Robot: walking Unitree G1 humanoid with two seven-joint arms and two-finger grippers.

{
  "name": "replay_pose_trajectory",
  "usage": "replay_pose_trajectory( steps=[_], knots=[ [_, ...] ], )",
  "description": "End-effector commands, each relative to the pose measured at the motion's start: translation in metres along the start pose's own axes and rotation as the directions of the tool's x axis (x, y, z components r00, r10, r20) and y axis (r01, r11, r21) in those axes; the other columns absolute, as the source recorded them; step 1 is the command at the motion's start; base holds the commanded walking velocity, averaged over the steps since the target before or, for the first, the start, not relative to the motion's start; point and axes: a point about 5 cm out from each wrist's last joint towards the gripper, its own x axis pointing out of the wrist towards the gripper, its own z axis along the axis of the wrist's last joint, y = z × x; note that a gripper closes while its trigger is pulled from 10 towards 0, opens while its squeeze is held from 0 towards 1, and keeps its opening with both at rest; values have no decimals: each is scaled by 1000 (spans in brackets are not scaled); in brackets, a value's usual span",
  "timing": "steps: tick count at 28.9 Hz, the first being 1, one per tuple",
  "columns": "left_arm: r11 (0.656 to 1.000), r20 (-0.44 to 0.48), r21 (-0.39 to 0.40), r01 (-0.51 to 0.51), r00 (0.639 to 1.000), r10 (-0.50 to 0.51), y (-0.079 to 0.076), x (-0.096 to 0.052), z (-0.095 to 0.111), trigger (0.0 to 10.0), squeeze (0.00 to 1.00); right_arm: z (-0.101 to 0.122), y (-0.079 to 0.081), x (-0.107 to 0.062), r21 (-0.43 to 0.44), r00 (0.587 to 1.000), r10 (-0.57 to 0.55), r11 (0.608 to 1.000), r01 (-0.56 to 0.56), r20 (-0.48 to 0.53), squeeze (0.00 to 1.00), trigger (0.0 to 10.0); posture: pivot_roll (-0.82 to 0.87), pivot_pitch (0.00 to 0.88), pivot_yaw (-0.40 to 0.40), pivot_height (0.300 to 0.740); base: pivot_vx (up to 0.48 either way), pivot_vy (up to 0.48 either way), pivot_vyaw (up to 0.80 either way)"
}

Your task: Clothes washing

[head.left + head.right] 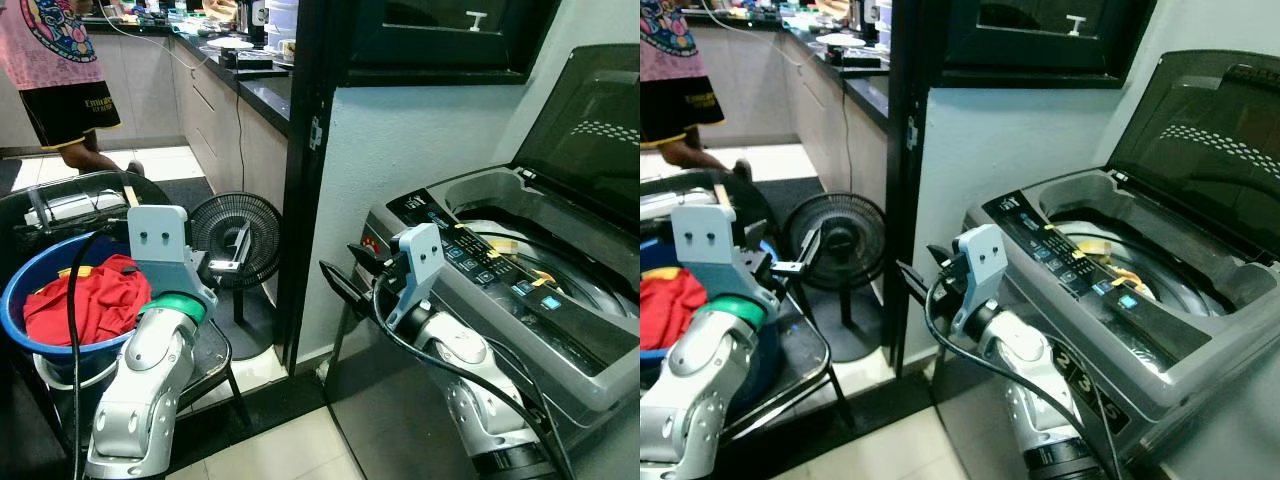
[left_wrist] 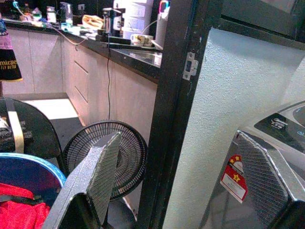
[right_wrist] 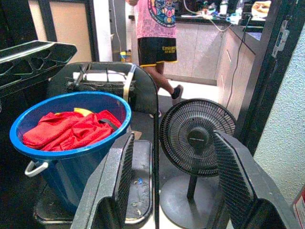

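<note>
A blue bucket (image 3: 71,153) holding red clothes (image 3: 69,129) stands on a black chair (image 1: 215,362) to my left. On my right is a grey top-loading washing machine (image 1: 560,350) with its dark lid (image 1: 590,130) raised and its drum (image 1: 1090,232) exposed. My left gripper (image 1: 225,264) hangs open beside the bucket, its fingers (image 2: 97,179) pointing at the fan. My right gripper (image 1: 345,272) is open too, in front of the machine's near corner, aimed back toward the bucket, with nothing between its fingers (image 3: 119,188).
A black floor fan (image 1: 240,240) stands between the chair and a black door frame (image 1: 310,150). A kitchen counter (image 1: 255,90) runs back behind it. A person (image 1: 60,70) in a pink shirt stands at the far left. A white wall (image 1: 420,150) is behind the machine.
</note>
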Motion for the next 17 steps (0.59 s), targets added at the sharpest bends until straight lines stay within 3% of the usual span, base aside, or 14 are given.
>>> replay_pose_trajectory(
  steps=[1,12,14,17],
  knots=[
    [1000,-19,6,4,1000,-4,-4,-2,-6,10000,0,-7,0,-4,31,1000,-8,999,8,-10,0,10000,8,5,-61,740,0,0,0],
    [999,-25,41,29,999,-28,-7,-3,-10,10000,0,-10,4,-8,38,1000,2,999,-2,-7,0,10000,3,16,-47,740,0,0,0],
    [999,-22,39,31,999,-30,-9,-2,-10,10000,0,-11,6,-9,28,1000,13,1000,-12,-7,0,10000,13,18,-47,740,307,0,0],
    [999,-4,29,16,1000,-16,-10,3,-7,10000,0,-12,11,-9,9,999,38,999,-38,-7,0,10000,1,5,-45,740,338,0,800]
  ],
)
